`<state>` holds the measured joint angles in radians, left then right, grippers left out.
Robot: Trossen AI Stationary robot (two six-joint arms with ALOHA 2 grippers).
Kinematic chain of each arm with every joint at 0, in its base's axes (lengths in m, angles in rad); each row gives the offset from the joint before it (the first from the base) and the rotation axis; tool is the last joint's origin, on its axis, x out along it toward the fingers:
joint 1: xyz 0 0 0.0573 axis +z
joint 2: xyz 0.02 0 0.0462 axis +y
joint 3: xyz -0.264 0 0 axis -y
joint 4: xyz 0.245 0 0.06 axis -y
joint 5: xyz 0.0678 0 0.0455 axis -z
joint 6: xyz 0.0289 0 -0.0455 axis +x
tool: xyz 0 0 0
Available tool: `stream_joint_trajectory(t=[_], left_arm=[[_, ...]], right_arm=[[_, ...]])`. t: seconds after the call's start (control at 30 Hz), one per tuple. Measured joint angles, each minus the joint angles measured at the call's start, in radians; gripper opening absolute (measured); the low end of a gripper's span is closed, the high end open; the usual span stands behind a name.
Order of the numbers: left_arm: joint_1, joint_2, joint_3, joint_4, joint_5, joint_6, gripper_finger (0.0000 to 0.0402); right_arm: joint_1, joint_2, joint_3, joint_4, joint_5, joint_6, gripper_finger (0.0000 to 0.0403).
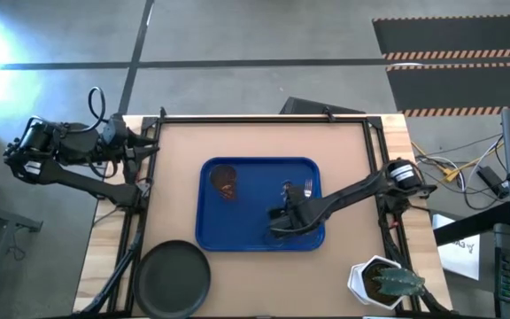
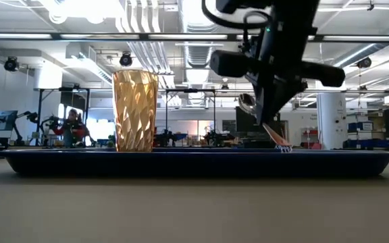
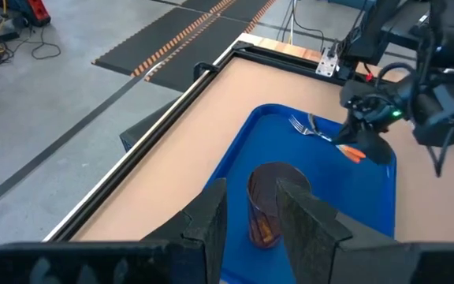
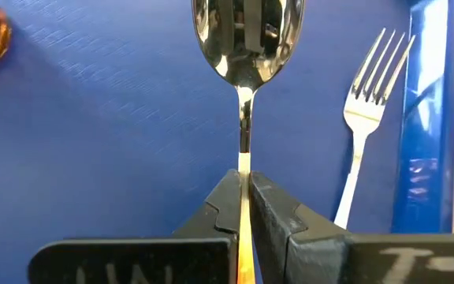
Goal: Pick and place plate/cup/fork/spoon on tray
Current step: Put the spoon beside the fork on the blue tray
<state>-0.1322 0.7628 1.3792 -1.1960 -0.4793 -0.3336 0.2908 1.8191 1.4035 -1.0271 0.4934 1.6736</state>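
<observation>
The blue tray (image 1: 259, 235) lies mid-table. On its left part the amber cup (image 1: 224, 180) stands upright on its base (image 2: 135, 111). The silver fork (image 4: 366, 110) lies flat near the tray's right rim. My right gripper (image 4: 245, 177) hangs over the tray's right half (image 1: 283, 213), shut on the orange-handled spoon (image 4: 247, 35). The dark plate (image 1: 173, 279) sits on the table off the tray's near left corner. My left gripper (image 3: 251, 193) waits open above the table's far left corner (image 1: 131, 146) with nothing between its fingers. My right gripper pinches the spoon's thin handle (image 4: 245, 162) between its two fingers, just behind the silver neck. The fingers slant steeply down from the table's right. The bowl (image 2: 247, 102) sticks out ahead of the fingertips, raised, and the orange end (image 2: 275, 138) hangs low; whether it touches the tray I cannot tell.
A white pot with a green plant (image 1: 381, 282) stands at the table's near right corner. A black frame (image 1: 264, 117) runs along the table's far edge and sides. Bare tray floor (image 1: 255, 208) shows between the cup and the fork.
</observation>
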Motion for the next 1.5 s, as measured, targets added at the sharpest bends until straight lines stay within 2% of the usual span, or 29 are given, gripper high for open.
stream_joint_trajectory(t=[0.13, 0.3, 1.5], left_arm=[[0.000, 0.000, 0.000, 0.000, 0.000, 0.000, 0.0093], [0.000, 0.000, 0.000, 0.001, 0.001, 0.000, 0.0093], [0.000, 0.000, 0.000, 0.001, 0.002, 0.000, 0.0093]], right_arm=[[-0.008, -0.029, -0.098, 0.084, -0.003, 0.037, 0.0008], [-0.008, -0.040, -0.156, 0.100, -0.005, 0.091, 0.0008], [0.006, -0.027, -0.245, 0.263, -0.092, 0.169, 0.0008]])
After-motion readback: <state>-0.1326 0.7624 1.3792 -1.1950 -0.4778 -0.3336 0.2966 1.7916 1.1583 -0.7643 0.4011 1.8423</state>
